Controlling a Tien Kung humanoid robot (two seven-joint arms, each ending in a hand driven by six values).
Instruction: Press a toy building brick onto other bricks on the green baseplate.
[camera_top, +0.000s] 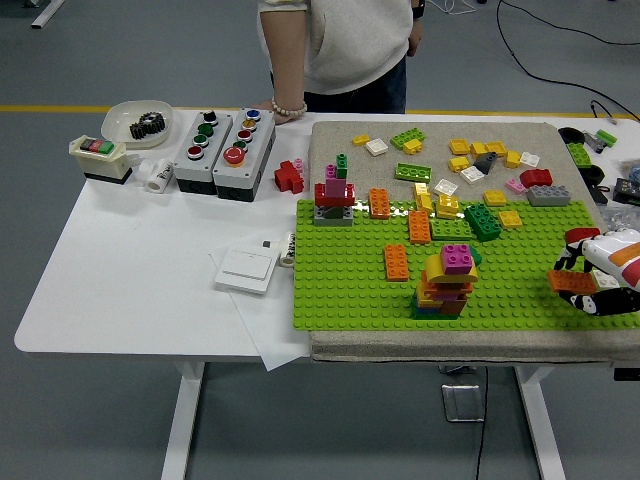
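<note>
While the robot's right hand (597, 278) grips the small orange plastic brick (571, 281), it should line it up above the tall brick tower (447, 283), then push straight down.

Right hand (598, 278) pinches orange brick (571, 281) over green baseplate (350, 285) right edge; brick tower (446, 281) mid-plate.

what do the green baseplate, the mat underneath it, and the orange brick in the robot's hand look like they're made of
Green baseplate: looks like rigid moulded plastic, with a regular grid of studs and an even lime colour. Mat under it: seems to be woven fabric or felt, matte beige-grey with soft edges. Orange brick in the right hand: probably glossy hard plastic, with sharp edges and saturated colour like the other bricks.
</note>
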